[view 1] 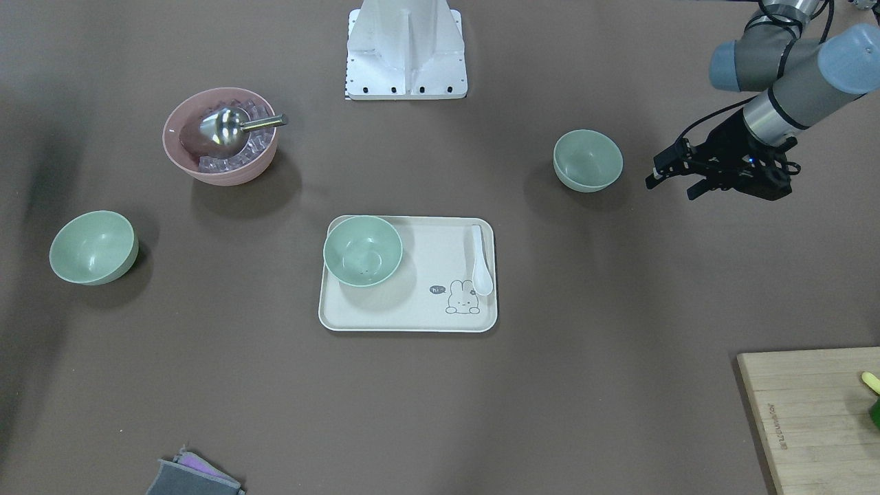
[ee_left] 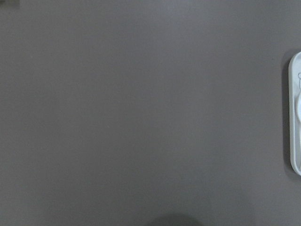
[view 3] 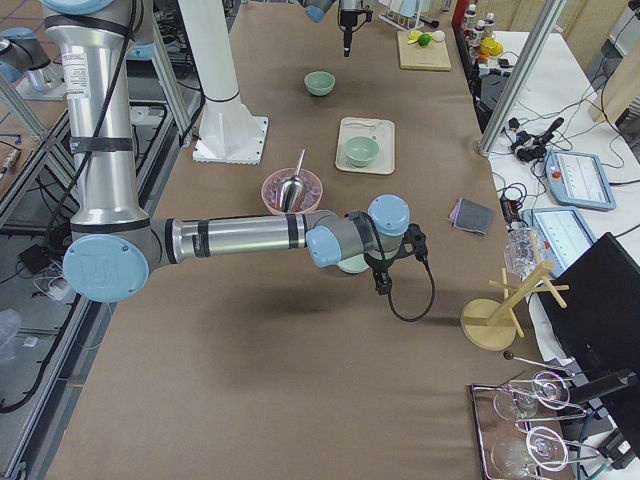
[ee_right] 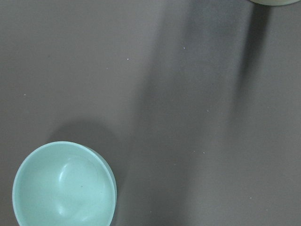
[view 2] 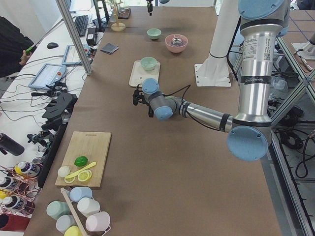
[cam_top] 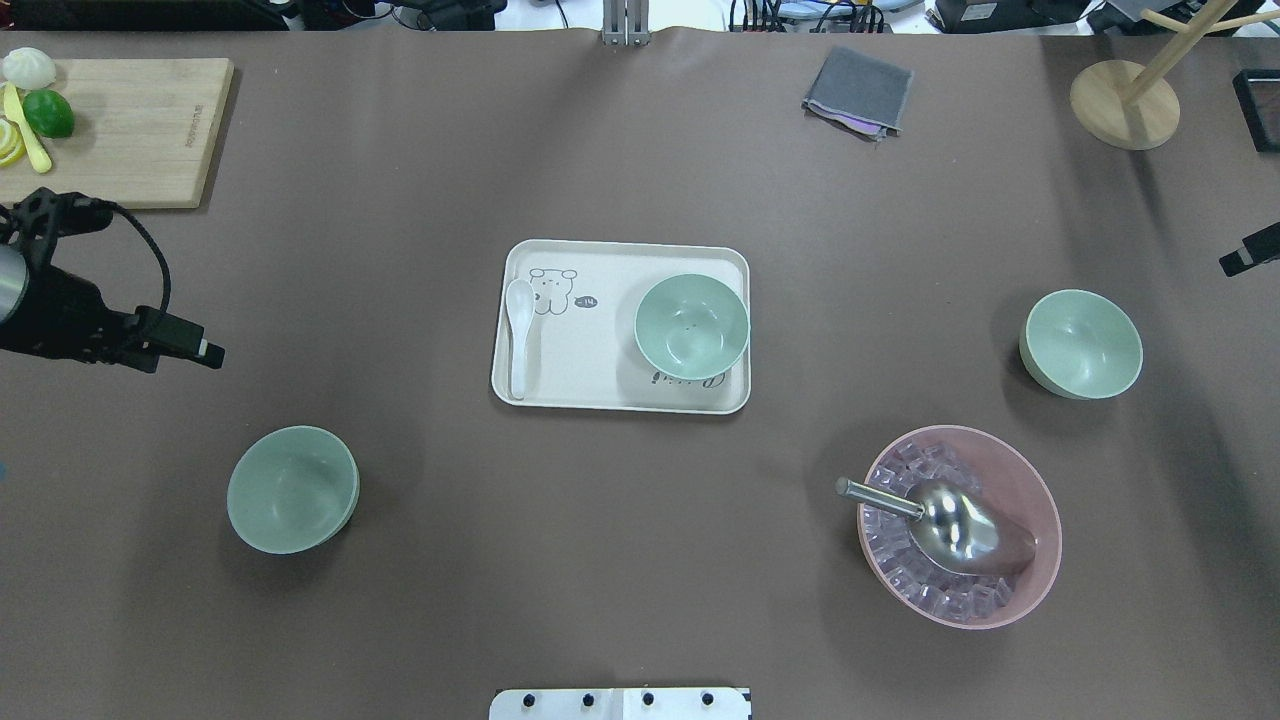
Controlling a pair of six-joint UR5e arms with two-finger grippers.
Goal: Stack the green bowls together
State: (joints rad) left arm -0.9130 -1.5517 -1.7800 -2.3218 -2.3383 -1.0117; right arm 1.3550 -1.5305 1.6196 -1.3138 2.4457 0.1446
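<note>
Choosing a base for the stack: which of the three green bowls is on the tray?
The middle green bowl; it alone sits on the cream tray. The left bowl and right bowl stand on the bare table.

A brown table (view 1: 619, 385) carries a pink bowl (view 1: 234, 177) filled with clear ice cubes (cam_top: 895, 560). A metal scoop (view 1: 223, 127) lies on the ice, its handle reaching past the rim. At the centre sits a cream tray (view 1: 412, 313) printed with a rabbit drawing (view 1: 462, 298), and 1 white spoon (view 1: 480, 265) lies along one short side. A folded grey cloth (cam_top: 858, 90) lies near one long edge. On a wooden cutting board (cam_top: 140, 130) in a corner rest 1 lime (cam_top: 48, 113), lemon slices (cam_top: 10, 148), a yellow knife (cam_top: 35, 150) and a white round lump (cam_top: 28, 66). A wooden rack (cam_top: 1125, 103) stands in another corner.
</note>
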